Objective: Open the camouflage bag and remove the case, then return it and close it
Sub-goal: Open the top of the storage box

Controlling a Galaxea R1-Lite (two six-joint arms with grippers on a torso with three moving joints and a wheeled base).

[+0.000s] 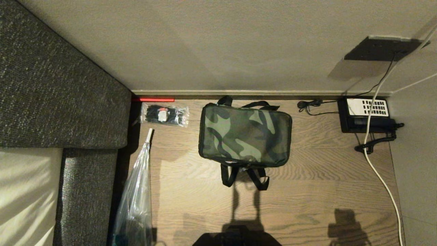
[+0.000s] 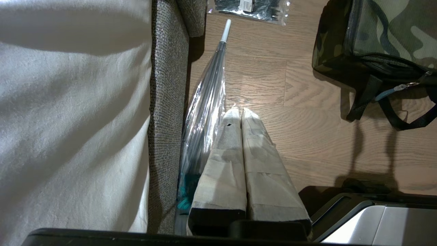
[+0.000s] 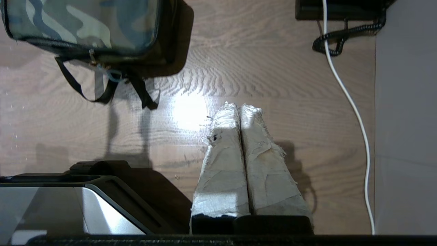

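Observation:
The camouflage bag point(image 1: 244, 135) lies shut on the wooden floor near the wall, its black straps trailing toward me. Its corner shows in the left wrist view point(image 2: 382, 37) and its near edge with a zipper pull in the right wrist view point(image 3: 85, 27). The case is hidden. My left gripper point(image 2: 241, 112) hangs shut, its taped fingers pressed together, above bare floor short of the bag on its left side. On the bag's right side my right gripper point(image 3: 239, 109) is also shut over bare floor. Neither gripper appears in the head view.
A grey sofa point(image 1: 61, 102) stands on the left with a clear plastic-wrapped umbrella point(image 1: 136, 191) leaning beside it. A clear packet of black items point(image 1: 164, 115) lies by the wall. On the right are a black desk telephone point(image 1: 367, 114) and a white cable point(image 1: 379, 171).

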